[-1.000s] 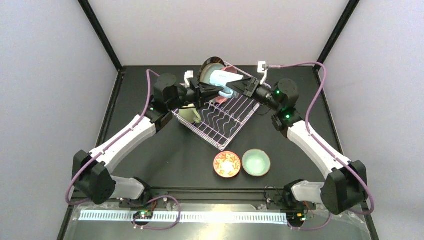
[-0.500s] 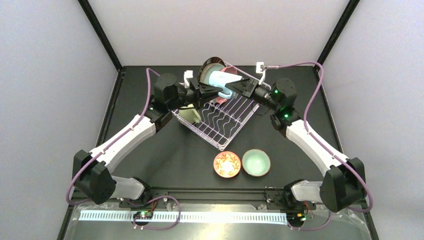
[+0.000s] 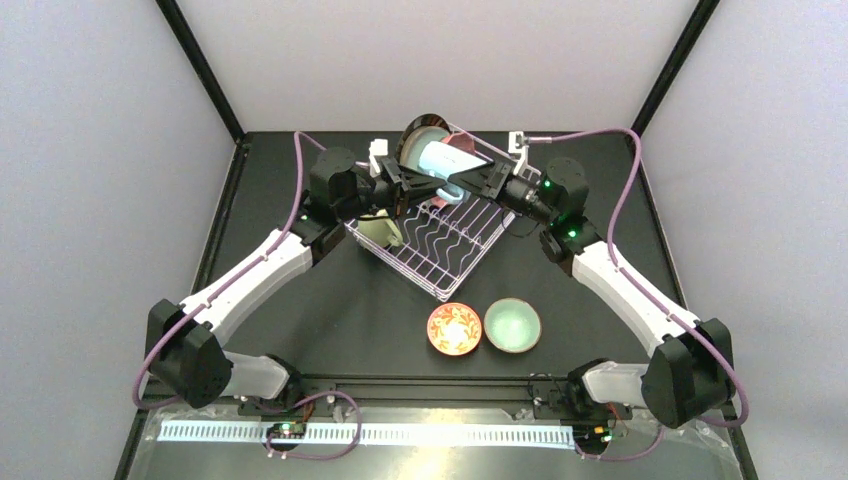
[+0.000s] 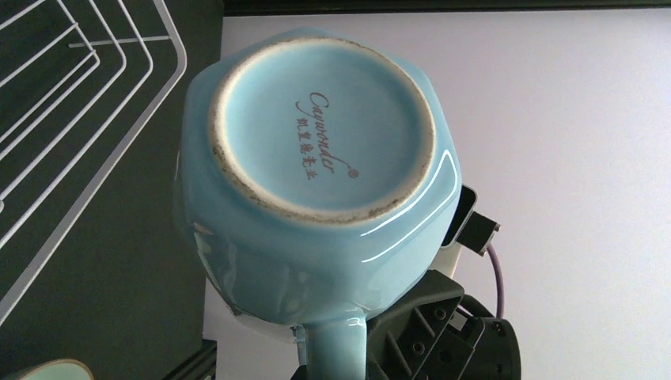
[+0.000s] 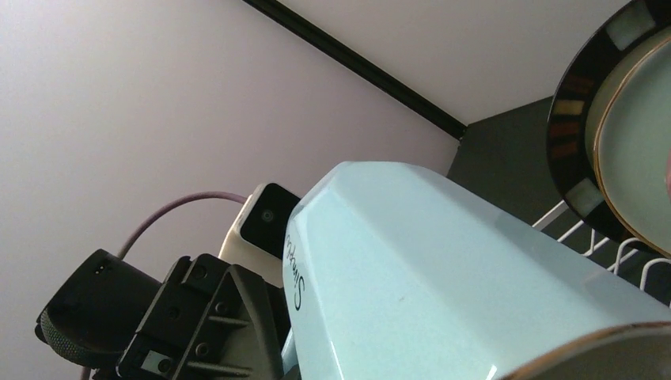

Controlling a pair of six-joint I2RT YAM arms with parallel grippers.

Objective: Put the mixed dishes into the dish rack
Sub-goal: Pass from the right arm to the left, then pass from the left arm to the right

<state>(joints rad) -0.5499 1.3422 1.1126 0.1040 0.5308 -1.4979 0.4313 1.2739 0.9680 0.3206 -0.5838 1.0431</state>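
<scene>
The blue mug (image 3: 440,158) hangs on its side above the back of the dish rack (image 3: 395,263), between both grippers. My left gripper (image 3: 425,186) is shut on its handle; in the left wrist view the mug's base (image 4: 316,158) faces the camera and the handle runs down into the gripper (image 4: 336,372). My right gripper (image 3: 475,180) sits at the mug's rim end; its fingers are hidden behind the mug's side (image 5: 475,269). The striped-rim plate (image 3: 420,125) stands at the rack's back, with the teal plate (image 5: 633,158) against it. A light green mug (image 3: 383,232) sits in the rack's left corner.
The red-orange bowl (image 3: 454,329) and the mint bowl (image 3: 512,325) sit side by side on the black table in front of the rack. The rack stands turned diamond-wise. Grey walls and black frame posts close in the table's back corners.
The blue mug has turned and its rim end and handle have shifted slightly toward the front. The right wrist has come left with it. The left arm has barely moved.
</scene>
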